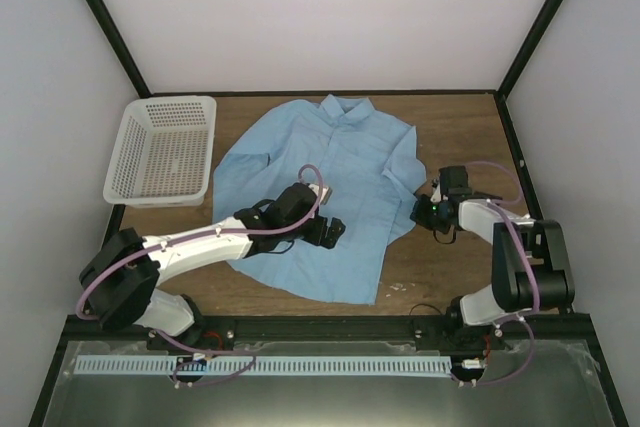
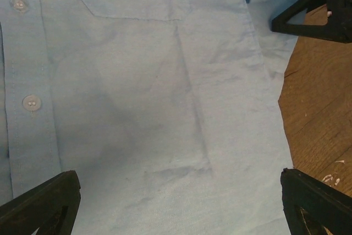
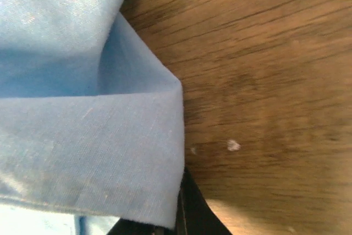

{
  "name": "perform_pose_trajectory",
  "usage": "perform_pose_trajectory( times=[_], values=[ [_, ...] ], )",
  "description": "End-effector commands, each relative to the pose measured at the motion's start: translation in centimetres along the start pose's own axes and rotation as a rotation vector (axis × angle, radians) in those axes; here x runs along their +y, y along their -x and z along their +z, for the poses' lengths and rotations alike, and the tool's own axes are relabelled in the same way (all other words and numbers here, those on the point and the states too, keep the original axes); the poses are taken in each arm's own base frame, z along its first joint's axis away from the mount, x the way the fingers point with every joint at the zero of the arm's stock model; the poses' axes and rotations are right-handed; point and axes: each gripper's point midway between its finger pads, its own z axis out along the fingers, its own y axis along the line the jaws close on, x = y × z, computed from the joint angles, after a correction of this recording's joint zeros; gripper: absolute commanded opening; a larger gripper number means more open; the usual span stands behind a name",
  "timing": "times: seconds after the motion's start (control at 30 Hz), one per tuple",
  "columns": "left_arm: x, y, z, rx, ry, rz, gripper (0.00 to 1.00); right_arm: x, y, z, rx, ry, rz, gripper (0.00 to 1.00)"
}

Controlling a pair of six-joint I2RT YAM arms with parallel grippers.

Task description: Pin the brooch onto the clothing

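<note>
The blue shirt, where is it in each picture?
Top external: blue shirt spread flat mid-table, right of the white basket.
Left wrist: fills the left and middle, buttons at left.
Right wrist: folded edge covering the left half.
Shared landmark: bare brown table right of the shirt in all three.

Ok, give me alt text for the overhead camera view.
A light blue shirt lies spread on a wooden table. The left gripper is open over its front, the right gripper is shut at its sleeve edge; a white mesh basket sits back left.
</note>
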Motion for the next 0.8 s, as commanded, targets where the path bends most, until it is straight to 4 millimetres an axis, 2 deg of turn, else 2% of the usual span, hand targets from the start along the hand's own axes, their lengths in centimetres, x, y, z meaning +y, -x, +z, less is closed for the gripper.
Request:
perform_pose_trajectory(
  times=[0.0,0.13,0.23,0.37,0.6,0.77],
  values=[
    [0.2,0.4,-0.6,-0.02,-0.001,-0.014,1.0,-0.8,2.0,-2.1,-0.106,-0.101,0.001,0.01],
    [0.1,0.8,-0.8,-0.027,-0.003,-0.01,1.0,-0.1,4.2,-7.6,-0.242,-0.155,-0.007,0.01],
    [0.2,1.2,-0.7,-0.031,-0.001,-0.01,1.0,1.1,4.9,-11.6,-0.312,-0.143,0.004,0.01],
    [0.0,2.1,-0.8,-0.046,-0.011,-0.014,1.0,2.7,5.2,-15.5,-0.355,-0.111,-0.007,0.01],
    [-0.4,2.6,-1.0,-0.052,-0.032,-0.022,1.0,5.0,4.9,-20.1,-0.372,-0.06,-0.077,0.01],
    [-0.4,2.6,-1.2,-0.058,-0.035,-0.03,1.0,4.6,4.4,-21.5,-0.35,-0.106,-0.1,0.01]
  ],
)
